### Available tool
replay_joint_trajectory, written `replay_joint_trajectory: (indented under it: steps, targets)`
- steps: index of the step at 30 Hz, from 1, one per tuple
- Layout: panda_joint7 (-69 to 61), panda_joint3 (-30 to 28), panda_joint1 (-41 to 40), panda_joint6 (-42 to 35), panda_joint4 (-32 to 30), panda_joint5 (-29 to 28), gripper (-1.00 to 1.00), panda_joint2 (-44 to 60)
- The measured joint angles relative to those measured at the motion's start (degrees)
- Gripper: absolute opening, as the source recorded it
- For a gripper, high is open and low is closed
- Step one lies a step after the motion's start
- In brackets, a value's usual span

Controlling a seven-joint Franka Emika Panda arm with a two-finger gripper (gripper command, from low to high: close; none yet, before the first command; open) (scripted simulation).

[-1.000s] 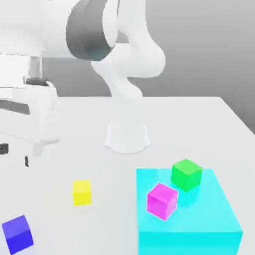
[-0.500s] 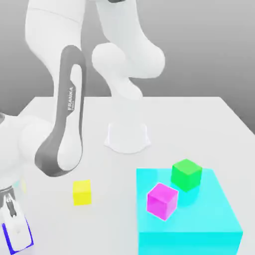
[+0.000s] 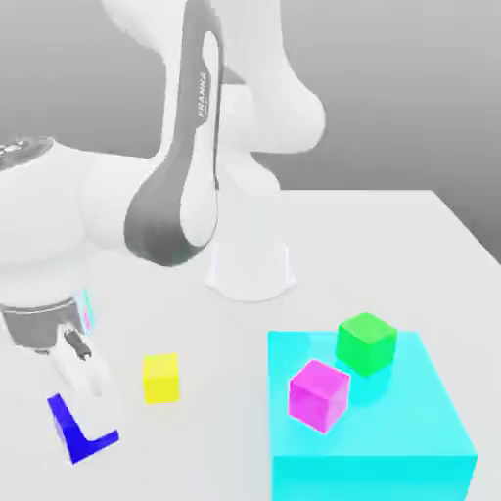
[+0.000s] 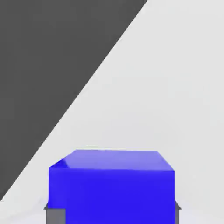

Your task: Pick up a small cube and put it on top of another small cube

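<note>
The small dark blue cube (image 3: 70,429) is at the front of the exterior view's left, tilted and just off the table. My gripper (image 3: 88,413) is shut on it, and a white finger (image 3: 86,376) covers part of it. In the hand view the blue cube (image 4: 111,188) sits between the two grey fingertips (image 4: 55,215). Other small cubes are a yellow one (image 3: 160,378) on the table just right of my gripper, and a green one (image 3: 366,342) and a magenta one (image 3: 318,392) on top of the large cyan block (image 3: 391,445).
The arm's white round base (image 3: 250,269) stands mid-table, behind the cubes. The large cyan block fills the front of the exterior view's right. The table's left edge runs close to my gripper.
The arm came down over the blue cube at the front left and the fingers closed on it. The cube has since shifted slightly right and now hangs tilted.
</note>
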Motion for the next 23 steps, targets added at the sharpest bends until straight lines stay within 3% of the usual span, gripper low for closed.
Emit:
replay_joint_trajectory:
  steps: [4,14,20,21,23]
  targets:
    - [5.34,3.80,8.81,-3.61,-4.19,0.19,-1.00,-8.30]
    - [21.07,16.32,18.05,-12.00,-14.82,-2.19,-1.00,-27.33]
    - [24.40,19.87,18.48,-2.26,-19.34,-3.65,-1.00,-21.83]
    - [24.53,20.03,18.42,-1.00,-19.70,-3.76,1.00,-20.93]
    - [24.53,20.03,18.42,-1.00,-19.70,-3.75,1.00,-20.93]
